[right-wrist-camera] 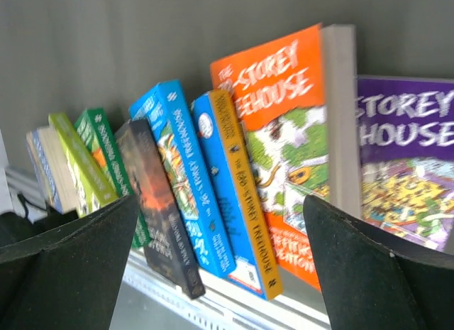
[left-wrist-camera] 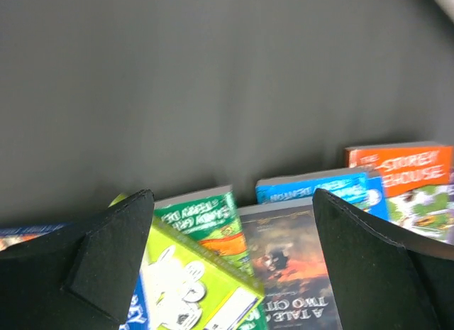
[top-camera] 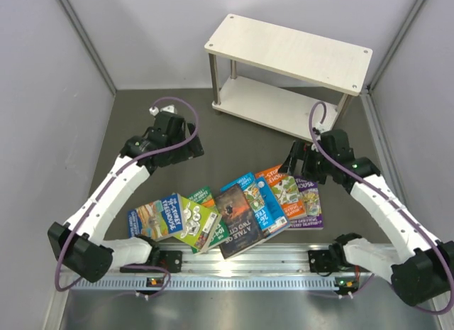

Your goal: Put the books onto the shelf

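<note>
Books (top-camera: 234,213) lie fanned out flat in front of the shelf (top-camera: 287,67), well apart from it, none placed yet: you're at the first pick. Left wrist view: your left gripper (left-wrist-camera: 230,199) gapes over the dark cover (left-wrist-camera: 291,266). Right wrist view: your right gripper (right-wrist-camera: 221,202) stands wide before the orange book (right-wrist-camera: 284,145); overlapping neighbours crowd any grasp.

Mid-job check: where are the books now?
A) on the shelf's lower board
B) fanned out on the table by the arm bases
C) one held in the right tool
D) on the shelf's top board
B: the books lie fanned on the table near the arm bases; none shows on the shelf.
</note>
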`<state>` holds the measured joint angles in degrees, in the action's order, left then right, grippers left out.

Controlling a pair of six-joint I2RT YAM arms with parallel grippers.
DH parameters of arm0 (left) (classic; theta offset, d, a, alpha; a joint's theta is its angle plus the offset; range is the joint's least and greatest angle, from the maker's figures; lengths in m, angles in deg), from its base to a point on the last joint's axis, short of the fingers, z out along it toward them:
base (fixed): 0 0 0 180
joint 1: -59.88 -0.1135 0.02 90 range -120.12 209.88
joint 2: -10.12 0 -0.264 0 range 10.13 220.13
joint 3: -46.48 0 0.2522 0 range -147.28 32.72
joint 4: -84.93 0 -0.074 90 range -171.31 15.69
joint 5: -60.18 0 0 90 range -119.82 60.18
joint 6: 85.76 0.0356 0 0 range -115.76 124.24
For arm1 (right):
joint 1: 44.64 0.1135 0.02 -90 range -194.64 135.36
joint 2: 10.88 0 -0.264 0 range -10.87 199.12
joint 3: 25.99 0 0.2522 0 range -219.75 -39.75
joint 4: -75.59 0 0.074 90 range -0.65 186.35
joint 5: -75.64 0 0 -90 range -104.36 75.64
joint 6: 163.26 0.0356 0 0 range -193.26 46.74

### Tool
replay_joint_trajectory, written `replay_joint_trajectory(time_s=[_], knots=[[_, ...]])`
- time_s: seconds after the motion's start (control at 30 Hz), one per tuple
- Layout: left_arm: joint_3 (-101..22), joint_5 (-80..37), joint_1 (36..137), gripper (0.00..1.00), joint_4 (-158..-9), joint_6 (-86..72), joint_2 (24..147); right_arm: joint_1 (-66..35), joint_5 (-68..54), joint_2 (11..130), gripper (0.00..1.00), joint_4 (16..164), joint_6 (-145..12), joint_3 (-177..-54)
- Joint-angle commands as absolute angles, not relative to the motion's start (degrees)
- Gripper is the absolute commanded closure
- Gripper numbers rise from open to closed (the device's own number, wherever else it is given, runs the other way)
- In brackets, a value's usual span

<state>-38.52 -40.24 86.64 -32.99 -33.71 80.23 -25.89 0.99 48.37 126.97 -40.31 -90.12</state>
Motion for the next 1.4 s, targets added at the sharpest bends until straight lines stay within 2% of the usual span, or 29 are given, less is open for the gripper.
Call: replay_joint_trajectory(time_s=[0.0, 0.17, 0.37, 0.53, 0.83, 1.07, 1.3, 1.37], knots=[[-40.84, -42.21, 86.42, 0.01, -24.39, -31.01, 83.41, -20.91, -2.32, 47.66, 0.0, 128.2, -38.11, -94.24], [-39.88, -39.76, 86.51, 0.01, -20.23, -28.81, 83.26, -15.56, -2.85, 46.96, 0.0, 125.57, -31.35, -92.93], [-30.23, -33.87, 86.51, 0.01, -26.37, -30.12, 75.09, -9.4, -6.27, 46.78, 0.0, 127.14, -27.13, -91.26], [-26.78, -27.91, 86.51, 0.01, -27.79, -30.3, 72.09, -4.48, -10.14, 46.17, 0.0, 126.97, -24.22, -89.15], [-31.08, -29.2, 86.51, 0.01, -20.23, -31.26, 69.1, -4.21, -12.43, 49.59, 0.0, 133.38, -24.22, -84.93], [-28.36, -28.06, 86.51, 0.01, -19.88, -34.16, 65.85, -4.21, -8.39, 44.94, 0.01, 132.5, -19.83, -76.24], [-28.54, -27.62, 86.51, 0.01, -19.61, -35.31, 66.28, -4.21, -6.8, 42.74, 0.06, 129.52, -19.92, -71.75], [-29.06, -27.01, 86.51, 0.01, -19.35, -35.22, 67.07, -4.21, -6.28, 42.65, 0.12, 127.68, -19.57, -70.35]])
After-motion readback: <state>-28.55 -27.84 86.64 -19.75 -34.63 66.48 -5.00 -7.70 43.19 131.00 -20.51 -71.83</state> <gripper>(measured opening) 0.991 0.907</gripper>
